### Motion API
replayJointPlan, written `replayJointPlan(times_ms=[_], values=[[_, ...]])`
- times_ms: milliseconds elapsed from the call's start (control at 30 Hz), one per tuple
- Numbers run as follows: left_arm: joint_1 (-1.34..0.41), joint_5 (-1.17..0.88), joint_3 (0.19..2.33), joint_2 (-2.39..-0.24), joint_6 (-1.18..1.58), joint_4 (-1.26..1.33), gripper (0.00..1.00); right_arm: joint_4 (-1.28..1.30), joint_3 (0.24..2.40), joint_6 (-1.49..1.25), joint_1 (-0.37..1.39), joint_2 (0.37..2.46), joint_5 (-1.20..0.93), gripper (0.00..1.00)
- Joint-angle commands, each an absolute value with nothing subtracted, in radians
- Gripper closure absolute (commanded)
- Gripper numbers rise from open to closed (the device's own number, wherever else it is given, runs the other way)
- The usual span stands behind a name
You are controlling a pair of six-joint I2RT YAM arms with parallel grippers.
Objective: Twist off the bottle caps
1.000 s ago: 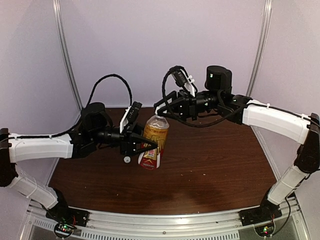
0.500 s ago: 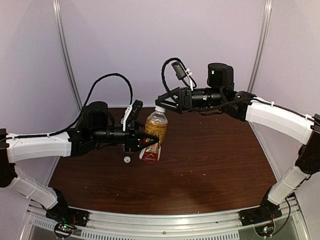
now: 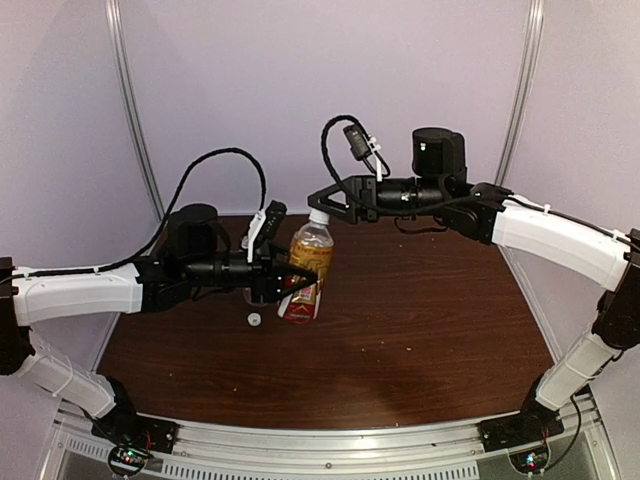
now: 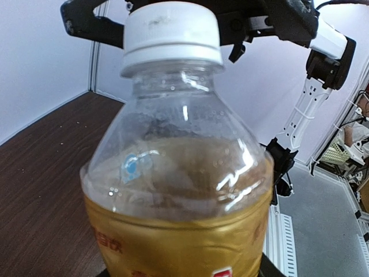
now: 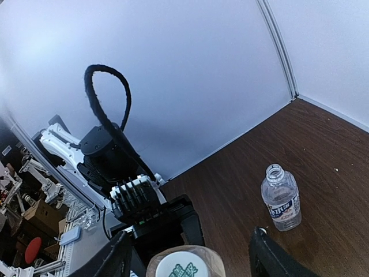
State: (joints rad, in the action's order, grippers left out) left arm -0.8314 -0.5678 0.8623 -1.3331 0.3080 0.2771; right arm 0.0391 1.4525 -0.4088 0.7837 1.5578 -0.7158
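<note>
- A loose white cap [image 3: 254, 319] lies on the surface [image 3: 420, 310], near-left of the amber bottle [image 3: 306, 270].
- The clear bottle [image 5: 281, 198] stands upright and uncapped on the surface.
- The left gripper [image 3: 293, 280] pinches the amber bottle at its label, holding it farther back than a second ago.
- The screwed-on cap [image 4: 172, 36] sits on that bottle's neck.
- The right gripper [image 3: 320, 203], clamped on that cap a second ago, now stands spread around it.

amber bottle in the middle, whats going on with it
The left gripper holds the amber bottle, its cap on. The right gripper is open around that cap, not gripping it. The clear bottle stands uncapped, and a loose cap lies on the table.
</note>
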Motion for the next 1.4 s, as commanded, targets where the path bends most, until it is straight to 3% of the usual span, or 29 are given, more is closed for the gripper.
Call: replayJointPlan(times_ms=[0, 633, 1033, 1367], values=[[-0.829, -0.544, 0.896, -1.318, 0.289, 0.299, 0.67, 0.035, 1.463, -0.423, 0.801, 1.560, -0.693, 0.32], [-0.830, -0.532, 0.886, -1.305, 0.281, 0.296, 0.67, 0.028, 1.459, -0.431, 0.810, 1.598, -0.720, 0.57], [-0.830, -0.522, 0.881, -1.303, 0.280, 0.298, 0.67, 0.008, 1.447, -0.418, 0.810, 1.590, -0.744, 1.00], [-0.829, -0.611, 0.871, -1.295, 0.286, 0.332, 0.67, 0.003, 1.453, -0.293, 0.788, 1.592, -0.868, 1.00]])
